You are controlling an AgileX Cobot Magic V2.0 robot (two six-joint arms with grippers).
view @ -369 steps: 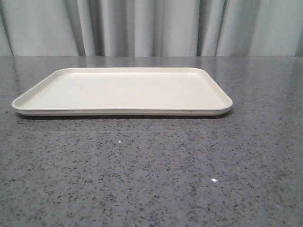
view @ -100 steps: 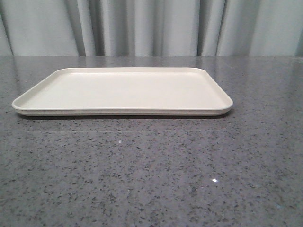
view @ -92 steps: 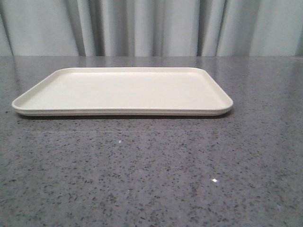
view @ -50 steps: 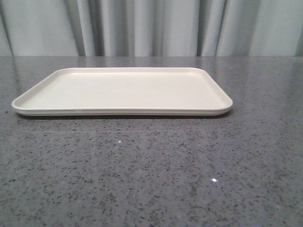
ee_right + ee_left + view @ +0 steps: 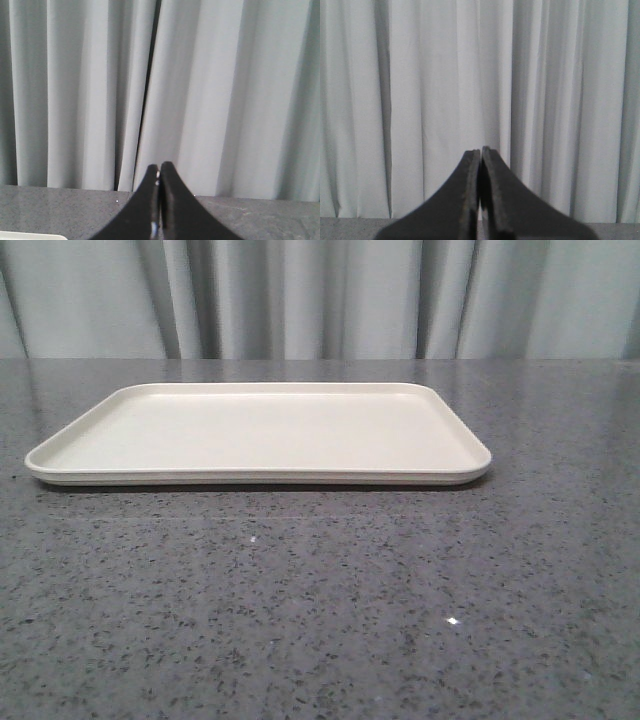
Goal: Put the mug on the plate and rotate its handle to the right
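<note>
The plate (image 5: 260,432) is a cream-white rectangular tray with a low rim, lying on the grey speckled table in the front view, left of centre. Nothing stands on it. A corner of it shows in the right wrist view (image 5: 30,236). The mug and its handle are out of view in every frame. My left gripper (image 5: 481,152) is shut and empty, pointing at the curtain. My right gripper (image 5: 159,167) is shut and empty, above the table's far part. Neither gripper shows in the front view.
A grey-white pleated curtain (image 5: 320,295) hangs behind the table's far edge. The grey granite-like tabletop (image 5: 320,610) stretches in front of the plate and to its right.
</note>
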